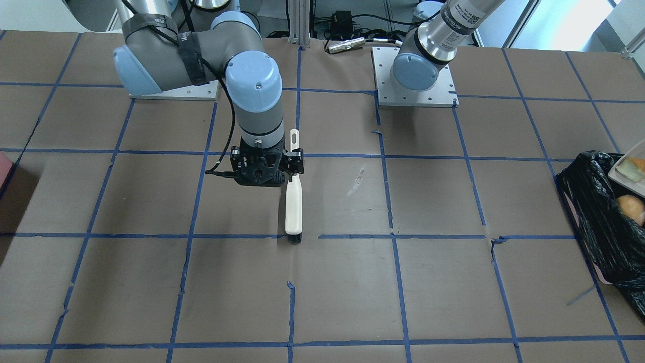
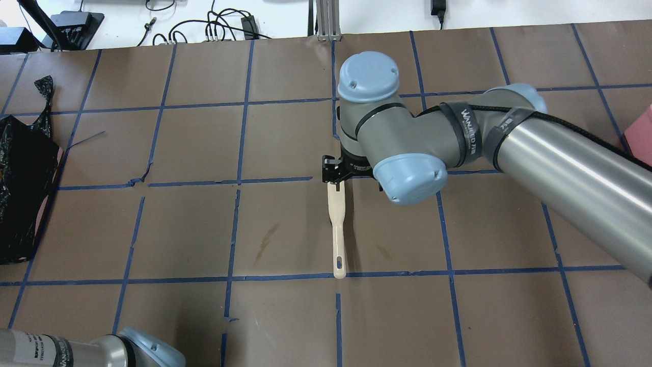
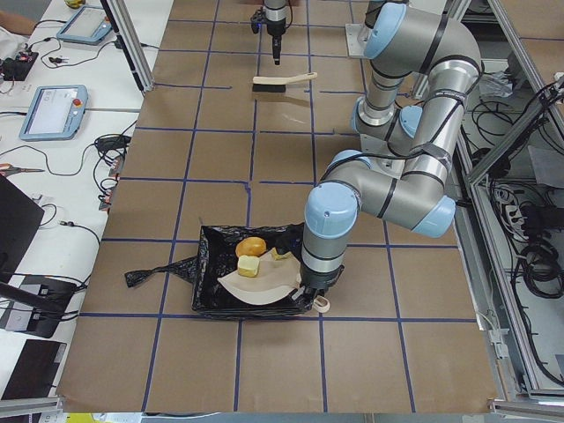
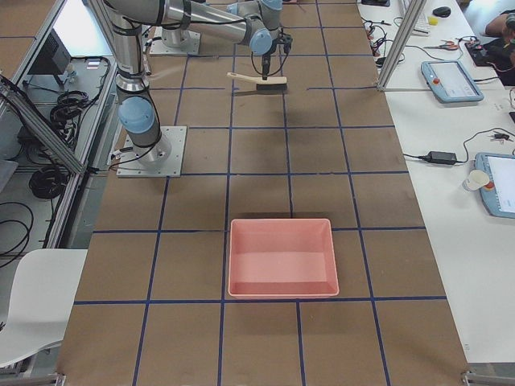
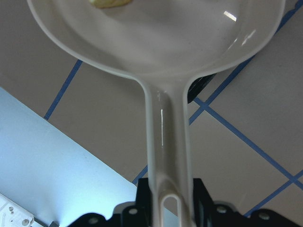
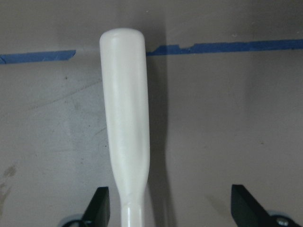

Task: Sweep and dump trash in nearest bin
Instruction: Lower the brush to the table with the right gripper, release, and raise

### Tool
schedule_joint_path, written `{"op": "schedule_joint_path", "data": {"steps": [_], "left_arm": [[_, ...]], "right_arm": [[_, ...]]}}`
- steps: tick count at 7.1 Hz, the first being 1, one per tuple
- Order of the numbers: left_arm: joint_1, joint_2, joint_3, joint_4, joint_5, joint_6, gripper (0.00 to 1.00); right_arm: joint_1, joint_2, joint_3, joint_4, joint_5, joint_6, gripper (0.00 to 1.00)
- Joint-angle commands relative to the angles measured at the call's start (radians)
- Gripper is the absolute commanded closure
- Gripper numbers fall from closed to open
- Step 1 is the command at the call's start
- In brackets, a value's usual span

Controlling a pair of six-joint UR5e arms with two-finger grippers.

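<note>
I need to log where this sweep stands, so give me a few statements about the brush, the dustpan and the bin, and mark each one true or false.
1. The white-handled brush rests on the brown paper-covered table. True.
2. The right gripper is clamped on the brush. False: its fingers stand apart on either side of the handle.
3. The left gripper holds the white plastic dustpan by its handle. True.
4. The dustpan hangs over a pink tray. False: it is over the black-bag-lined bin.
5. A pale yellow chunk lies on the dustpan. True.
</note>
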Motion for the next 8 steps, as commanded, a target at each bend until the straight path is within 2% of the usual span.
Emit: {"op": "schedule_joint_path", "data": {"steps": [1, 2, 3, 4, 5, 6, 8], "left_arm": [[-0.05, 0.0, 0.003, 0.025, 0.047, 0.0, 0.98], [-0.068, 0.0, 0.001, 0.035, 0.09, 0.0, 0.98], [-0.07, 0.003, 0.001, 0.044, 0.093, 0.009, 0.98], [-0.08, 0.006, 0.004, 0.062, 0.148, 0.012, 0.98], [-0.082, 0.01, 0.015, 0.062, 0.159, 0.013, 0.98], [-0.082, 0.026, 0.017, 0.081, 0.189, 0.018, 0.98], [-0.116, 0.027, 0.015, 0.087, 0.21, 0.065, 0.98]], "right_arm": [[-0.094, -0.018, -0.134, 0.166, -0.008, -0.115, 0.07], [-0.126, -0.029, -0.195, 0.26, -0.005, -0.169, 0.05], [-0.155, -0.042, -0.234, 0.329, -0.013, -0.23, 0.04], [-0.209, -0.097, -0.26, 0.374, -0.014, -0.284, 0.01], [-0.276, -0.154, -0.262, 0.432, -0.004, -0.365, 0.0], [-0.315, -0.179, -0.262, 0.44, 0.0, -0.443, 0.0], [-0.32, -0.219, -0.259, 0.434, -0.014, -0.449, 0.0]]}}
